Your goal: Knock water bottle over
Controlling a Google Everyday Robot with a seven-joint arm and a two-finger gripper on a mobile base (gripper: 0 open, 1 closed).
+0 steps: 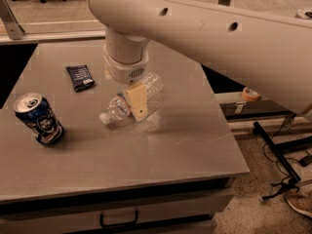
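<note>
Surface (185, 145) of grey laminate carries everything here; arm (204, 28), broad and white, comes down from the top of the view over its middle and ends in the gripper (135, 104), which sits low over the centre of the surface, directly on top of the water bottle (116, 111); a tan part of the gripper overlaps the bottle's midsection on the near side, touching it or very nearly so; the gripper is spread fully open.

The water bottle is no longer upright; it lies steeply tipped or flat, with its long axis running diagonally, the white cap (103, 118) low at the near left and the ribbed base up at the far right, just beside the wrist; I cannot tell whether the whole length rests on the surface or the base end is a little raised.

The printed can (39, 120) stands upright well apart at the left edge; the dark packet (80, 77) lies flat, farther back on the left.

Judging by this, the knock looks nearly or fully done; any finishing move turns on the bottle lying under the gripper, crosswise to it, so lifting straight away should leave it down, whereas a sideways drag could roll it.
</note>
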